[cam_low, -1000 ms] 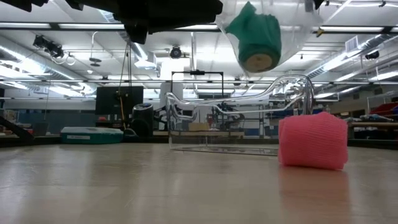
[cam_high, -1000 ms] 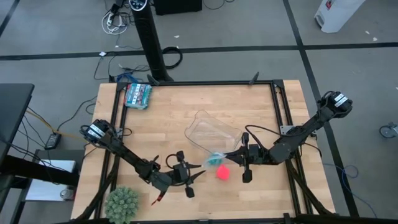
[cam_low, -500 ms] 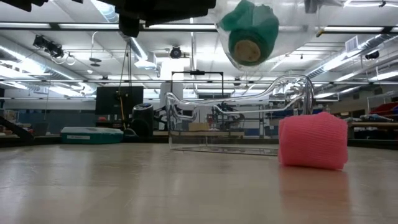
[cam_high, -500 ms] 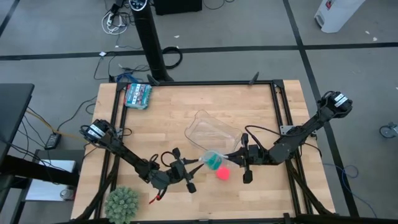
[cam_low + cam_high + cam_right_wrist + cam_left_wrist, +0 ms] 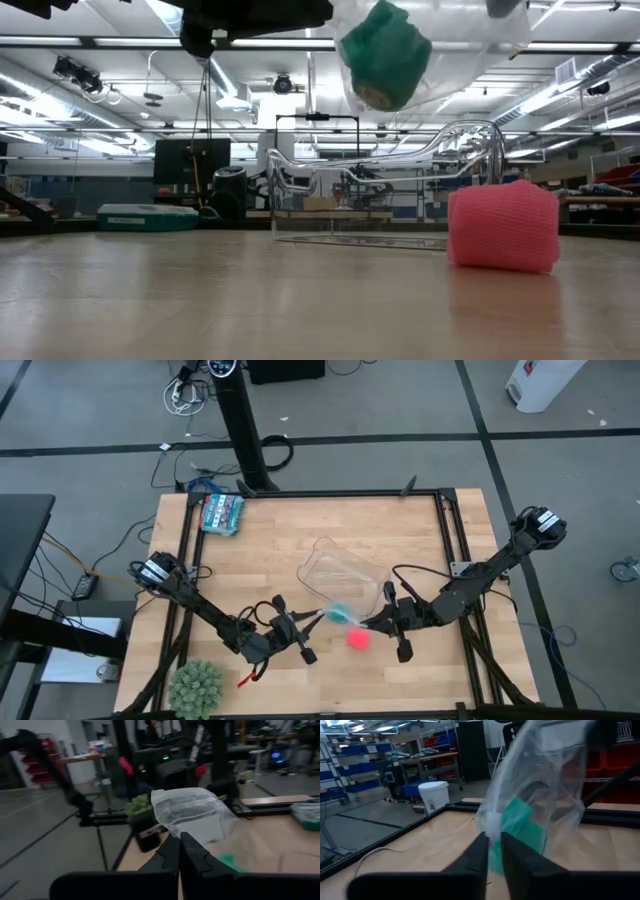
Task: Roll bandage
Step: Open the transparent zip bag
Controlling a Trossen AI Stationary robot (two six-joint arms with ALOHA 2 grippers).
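arms: black, slender, jointed | cables: black loops | claw fingers: dark, flat

One pink-red bandage roll (image 5: pixel 356 639). One teal roll (image 5: pixel 338 614) inside one clear plastic bag (image 5: pixel 440 40). One clear plastic tray (image 5: pixel 340 572). One teal packet (image 5: pixel 221 514), far left. One green spiky ball (image 5: pixel 196 686), near left. Two grippers: left gripper (image 5: pixel 318 620), right gripper (image 5: pixel 366 623).
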